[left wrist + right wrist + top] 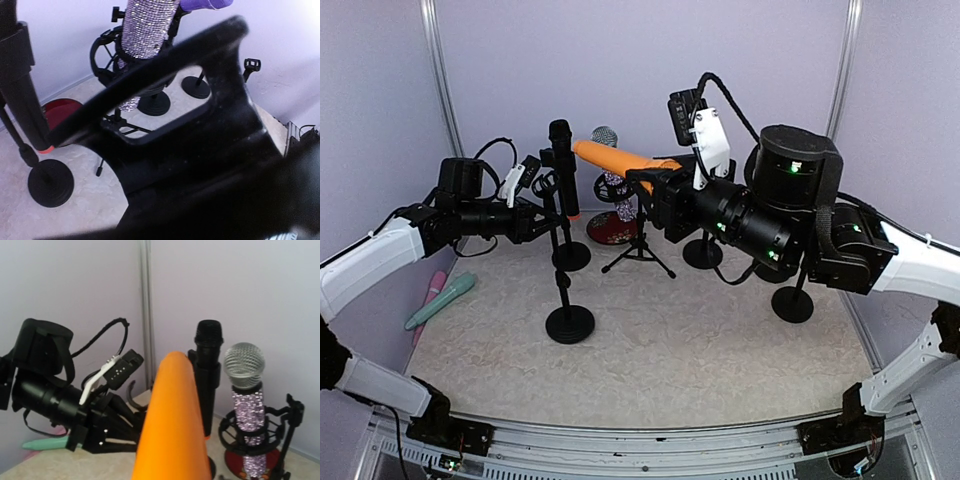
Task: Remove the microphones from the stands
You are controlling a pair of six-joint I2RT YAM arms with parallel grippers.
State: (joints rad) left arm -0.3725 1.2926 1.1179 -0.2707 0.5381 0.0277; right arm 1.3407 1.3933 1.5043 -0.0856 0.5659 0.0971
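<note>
My right gripper [655,182] is shut on an orange microphone [610,156] and holds it level in the air, clear of any stand. The orange microphone fills the middle of the right wrist view [175,430], and my own fingers are hidden there. The empty black stand [570,325] has a round base, and its curved clip [131,395] stands free. My left gripper [548,222] looks closed on that stand's pole below the clip. The left wrist view is mostly blocked by close black parts.
A black microphone [563,165] stands upright in a round-base stand [571,256]. A sparkly microphone [610,180] sits in a shock mount on a tripod. Two more stands [702,252] [792,303] are nearby. A teal microphone [440,300] lies at the left.
</note>
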